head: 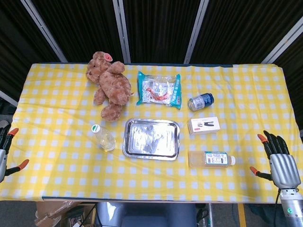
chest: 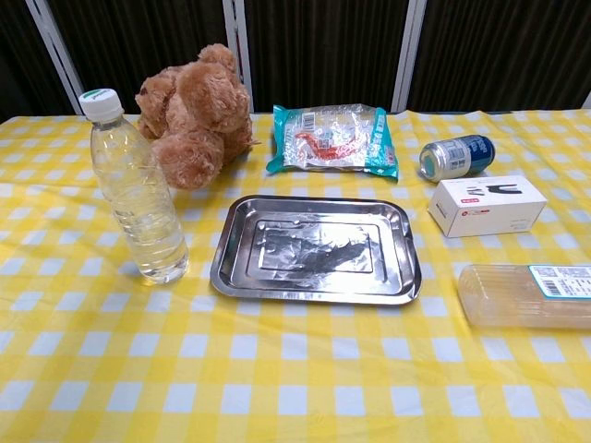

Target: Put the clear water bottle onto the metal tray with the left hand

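The water bottle (head: 103,138) stands upright, its long axis vertical, just beside the left edge of the metal tray (head: 151,139) and apart from it. The left hand (head: 5,151) waits well off the tray's left side at the table edge, nearer the bottle than the right hand (head: 280,161). Both hands hold nothing, fingers apart, touching no object.

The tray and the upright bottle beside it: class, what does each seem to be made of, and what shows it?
Tray: seemingly metal, polished; it mirrors light and dark patches. Bottle: likely thin clear plastic, glossy and ribbed; the cloth shows through it.
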Available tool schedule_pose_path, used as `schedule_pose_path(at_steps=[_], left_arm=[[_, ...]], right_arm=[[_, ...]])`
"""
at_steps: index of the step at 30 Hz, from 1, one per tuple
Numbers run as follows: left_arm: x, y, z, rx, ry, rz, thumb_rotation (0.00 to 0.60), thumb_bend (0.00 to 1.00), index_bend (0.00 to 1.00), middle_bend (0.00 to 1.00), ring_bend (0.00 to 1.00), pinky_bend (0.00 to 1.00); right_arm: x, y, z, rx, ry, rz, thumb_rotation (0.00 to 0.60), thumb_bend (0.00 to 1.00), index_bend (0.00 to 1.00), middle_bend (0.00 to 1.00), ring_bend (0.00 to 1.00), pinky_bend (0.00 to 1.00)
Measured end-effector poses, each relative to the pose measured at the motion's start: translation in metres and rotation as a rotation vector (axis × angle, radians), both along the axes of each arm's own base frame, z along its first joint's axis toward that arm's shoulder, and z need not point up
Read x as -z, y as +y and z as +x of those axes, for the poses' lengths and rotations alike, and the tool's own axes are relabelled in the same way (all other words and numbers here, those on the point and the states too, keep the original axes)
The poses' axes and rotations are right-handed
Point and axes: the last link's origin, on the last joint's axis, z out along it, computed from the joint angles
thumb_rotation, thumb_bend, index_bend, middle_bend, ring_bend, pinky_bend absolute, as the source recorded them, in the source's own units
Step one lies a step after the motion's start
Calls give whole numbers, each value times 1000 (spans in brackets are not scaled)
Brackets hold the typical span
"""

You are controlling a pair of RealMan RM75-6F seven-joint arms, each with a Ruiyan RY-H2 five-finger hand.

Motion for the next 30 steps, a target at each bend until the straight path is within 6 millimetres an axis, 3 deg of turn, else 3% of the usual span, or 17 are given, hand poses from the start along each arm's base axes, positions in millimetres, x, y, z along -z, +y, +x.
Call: schedule_pose_path(at_steps=[10, 20, 30], left_arm=[[4, -4, 10, 23, -10, -24, 600, 198, 86, 6, 0, 0], [6, 1, 6, -1, -45, -30, 600, 197, 87, 20, 0, 0], [23, 12, 13, -21, -333, -198, 600, 164, 106, 73, 0, 0]], right_arm=[[-7, 9, 2, -12, -2, -20, 600, 50, 97, 0, 0, 0], [-5, 8, -1, 5, 7, -11, 600, 49, 97, 0, 0, 0], [-4, 8, 0, 5, -5, 3, 600, 49, 97, 0, 0, 0]])
